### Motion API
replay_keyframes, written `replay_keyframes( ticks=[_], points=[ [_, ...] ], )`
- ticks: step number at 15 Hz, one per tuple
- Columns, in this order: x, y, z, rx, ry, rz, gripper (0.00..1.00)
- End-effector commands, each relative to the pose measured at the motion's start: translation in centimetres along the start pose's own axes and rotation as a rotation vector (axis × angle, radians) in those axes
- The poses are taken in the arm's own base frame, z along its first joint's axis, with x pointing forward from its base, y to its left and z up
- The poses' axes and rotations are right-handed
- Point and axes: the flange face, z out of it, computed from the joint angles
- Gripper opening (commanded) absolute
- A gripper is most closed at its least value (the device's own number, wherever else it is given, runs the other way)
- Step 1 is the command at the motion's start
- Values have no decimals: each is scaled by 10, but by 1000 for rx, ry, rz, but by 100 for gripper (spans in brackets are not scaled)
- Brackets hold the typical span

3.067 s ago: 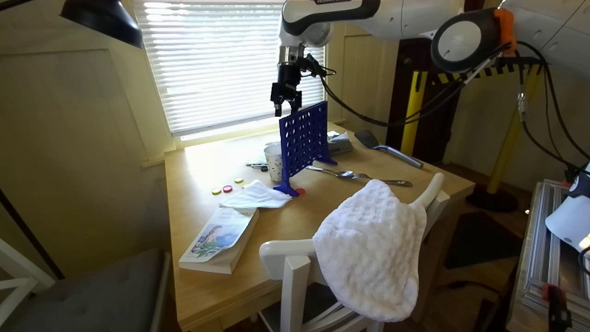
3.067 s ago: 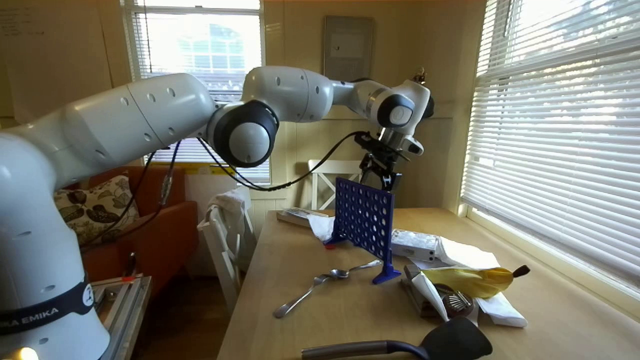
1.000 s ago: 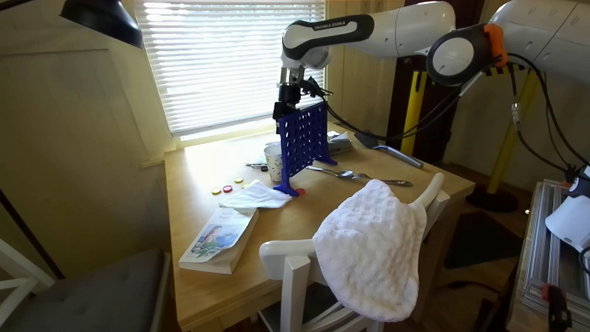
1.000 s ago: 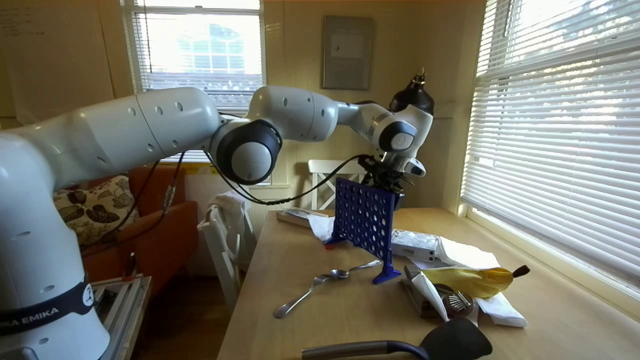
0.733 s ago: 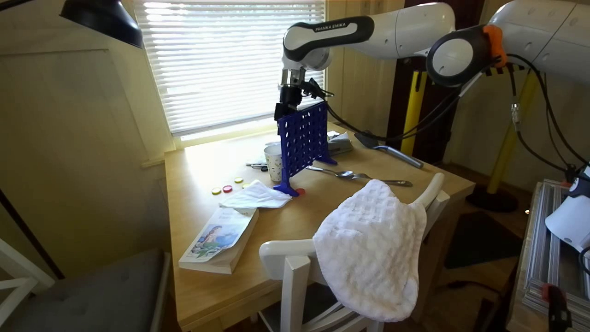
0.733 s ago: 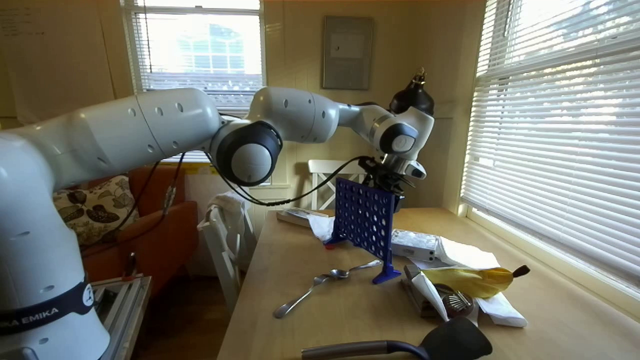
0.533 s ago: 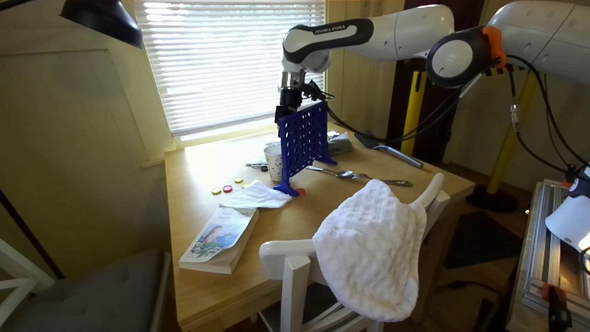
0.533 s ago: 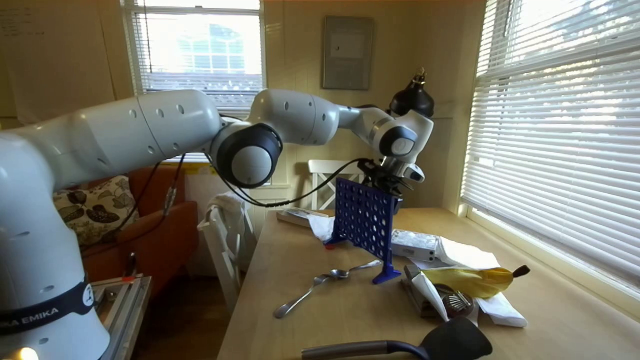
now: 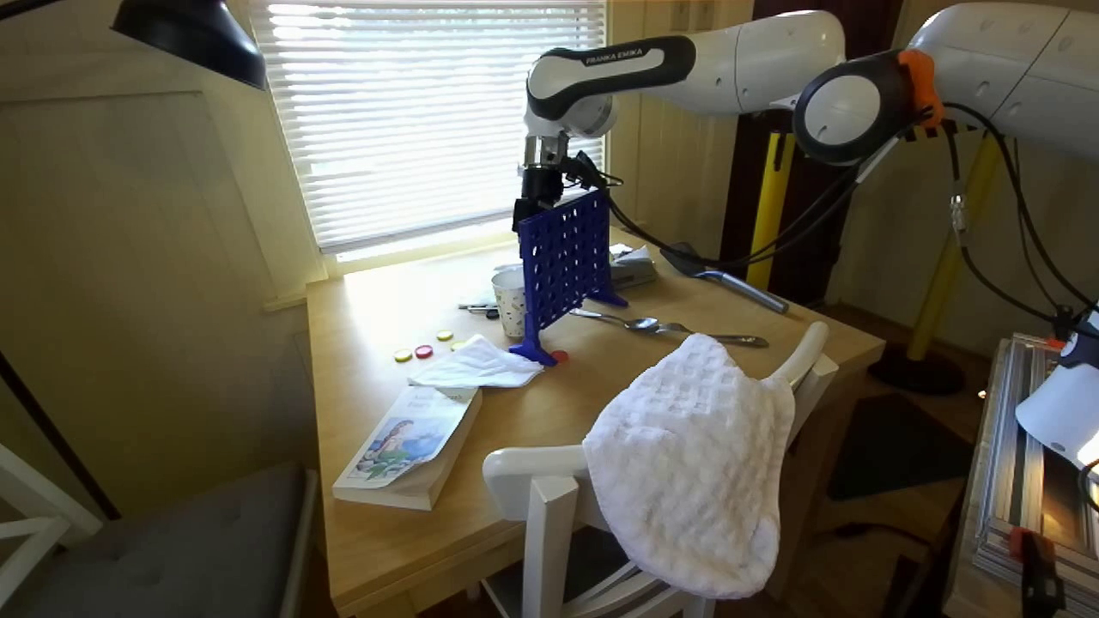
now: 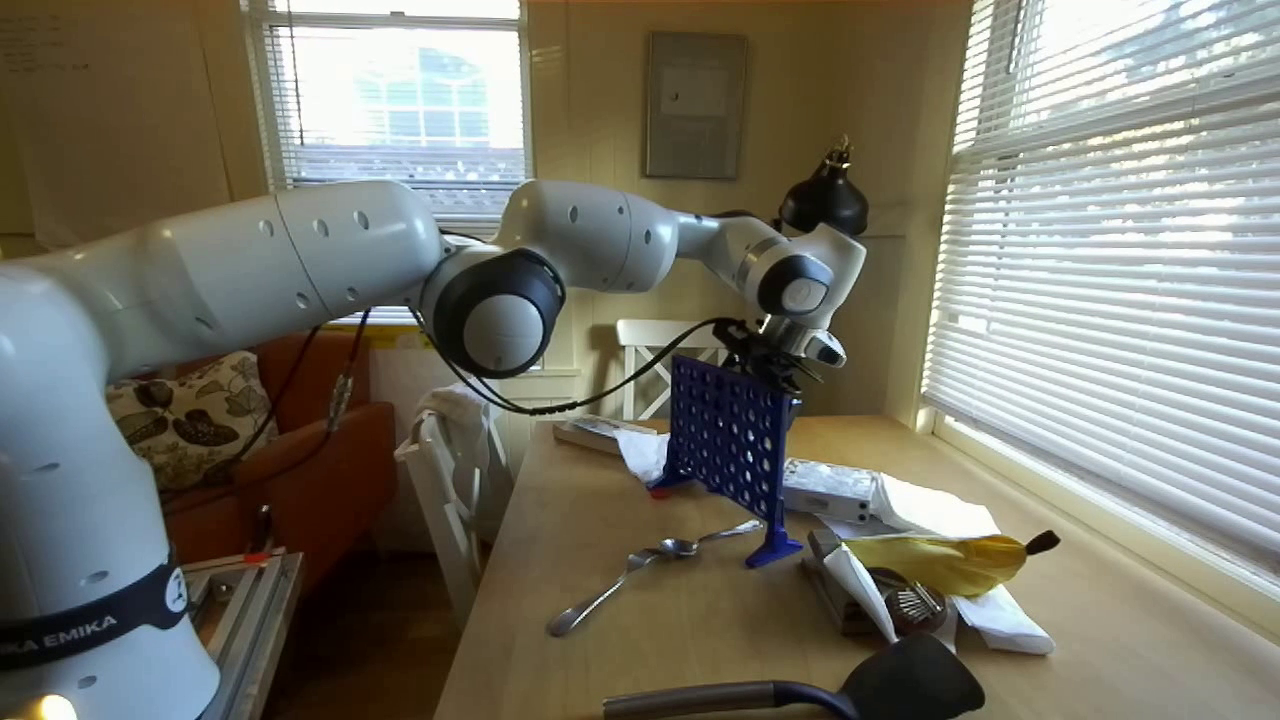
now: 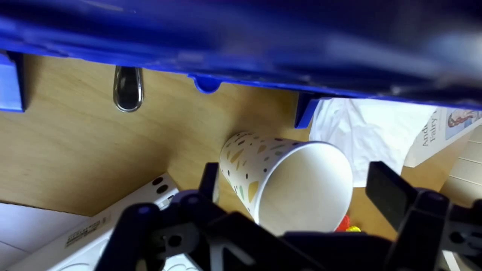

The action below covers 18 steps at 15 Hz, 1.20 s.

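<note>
My gripper (image 11: 297, 184) is open and empty, its two black fingers spread above a speckled paper cup (image 11: 244, 165). The cup stands upright on the table with its open mouth between the fingers in the wrist view; the fingers look apart from it. The cup also shows in an exterior view (image 9: 508, 302), partly behind a blue upright game grid (image 9: 562, 253). The grid stands right beside the gripper and fills the top of the wrist view (image 11: 226, 45). In both exterior views the grid hides part of the gripper; the cup is hidden in an exterior view behind the grid (image 10: 728, 430).
Near the cup lie a white box (image 11: 94, 229), a white napkin (image 9: 476, 365), a book (image 9: 408, 446) and several red and yellow discs (image 9: 423, 352). Spoon and fork (image 10: 678, 547), spatula (image 10: 915, 680) and a yellow cloth item (image 10: 940, 565) lie beyond the grid. A towel-draped chair (image 9: 695, 463) stands at the table.
Over about three seconds the arm has come down from above the grid, so the gripper is now lower behind it. In the last half second it sinks only slightly. The objects have not moved.
</note>
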Motion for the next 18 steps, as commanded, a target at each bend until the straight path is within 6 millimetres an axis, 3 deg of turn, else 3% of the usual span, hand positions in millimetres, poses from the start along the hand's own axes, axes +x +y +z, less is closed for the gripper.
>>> replay_keyframes(
  ticks=[1,6,10,16,18],
  points=[
    [-2,1,-4,36,-6,6,100],
    [0,-8,-26,58,44,-25,100],
    [14,-18,-46,10,185,-42,100],
    [9,-12,-41,12,138,-32,100],
    [18,-15,-36,-23,196,-43,100]
  ],
)
